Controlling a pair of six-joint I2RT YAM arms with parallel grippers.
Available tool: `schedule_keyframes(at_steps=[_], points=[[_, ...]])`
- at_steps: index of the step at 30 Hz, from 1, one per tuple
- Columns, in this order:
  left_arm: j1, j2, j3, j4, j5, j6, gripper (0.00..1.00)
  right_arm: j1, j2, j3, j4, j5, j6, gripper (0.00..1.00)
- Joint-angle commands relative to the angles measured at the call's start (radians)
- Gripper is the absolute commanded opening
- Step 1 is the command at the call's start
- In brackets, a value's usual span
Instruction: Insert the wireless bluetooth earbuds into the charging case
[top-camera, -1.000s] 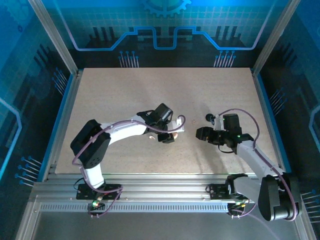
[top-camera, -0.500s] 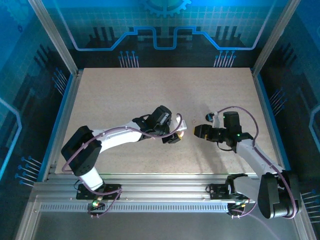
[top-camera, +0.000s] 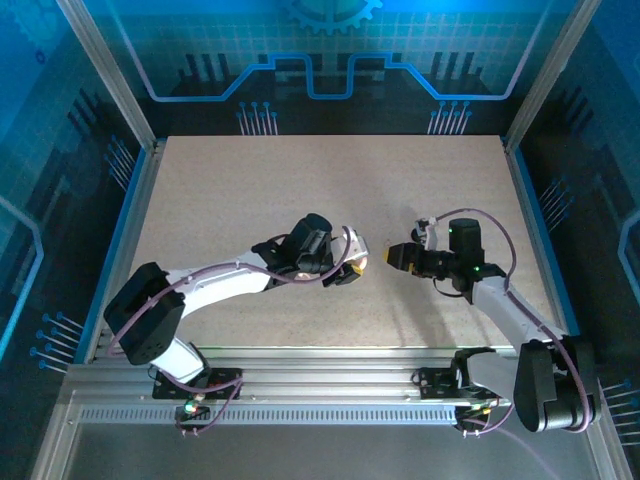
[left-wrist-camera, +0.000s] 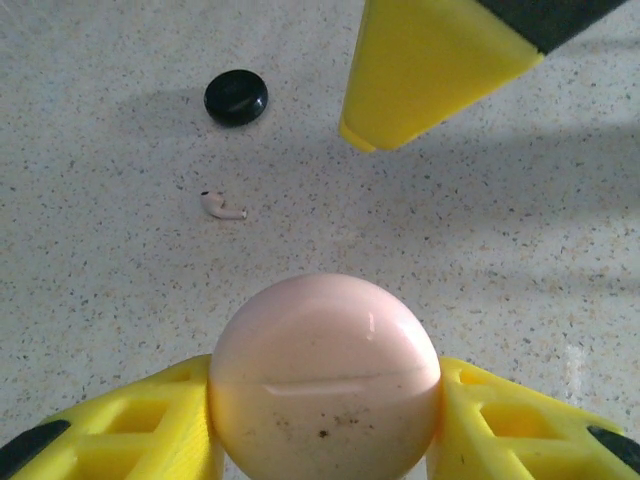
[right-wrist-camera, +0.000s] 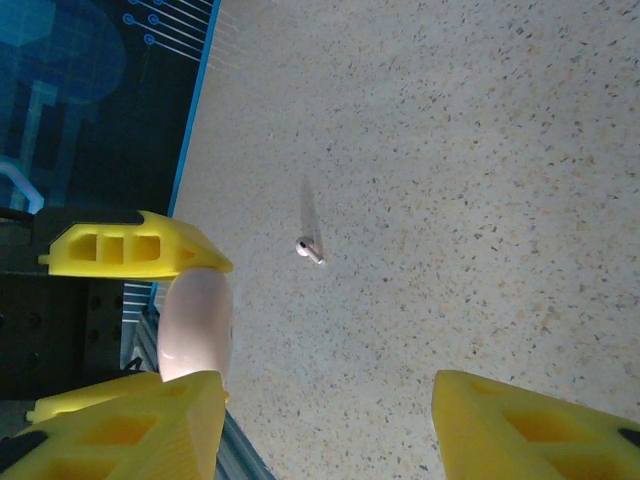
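Case closed in left gripper; earbud outside.

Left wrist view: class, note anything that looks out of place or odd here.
The pale earbud lies loose on the table, apart from the pink case clamped in the left gripper; the case's lid looks shut.

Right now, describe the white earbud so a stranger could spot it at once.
On the speckled table, find the left gripper holding the pink case. Just beyond it lies the earbud, short of the black disc. It is tiny, pale and stemmed; the disc is bigger, black and round.
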Motion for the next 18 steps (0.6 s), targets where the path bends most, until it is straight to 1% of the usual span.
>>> schedule_keyframes(at_steps=[1, 10, 18], points=[[-0.006, -0.039, -0.018, 0.056, -0.002, -0.015, 0.46, -0.004, 0.006, 0.022, 0.024, -0.048, 0.016, 0.57], [-0.009, -0.073, -0.069, 0.114, -0.015, 0.001, 0.46, 0.081, 0.023, 0.064, 0.013, -0.037, 0.009, 0.56], [-0.014, -0.054, -0.074, 0.156, 0.003, 0.015, 0.45, 0.113, 0.051, 0.069, 0.062, -0.059, 0.053, 0.56]])
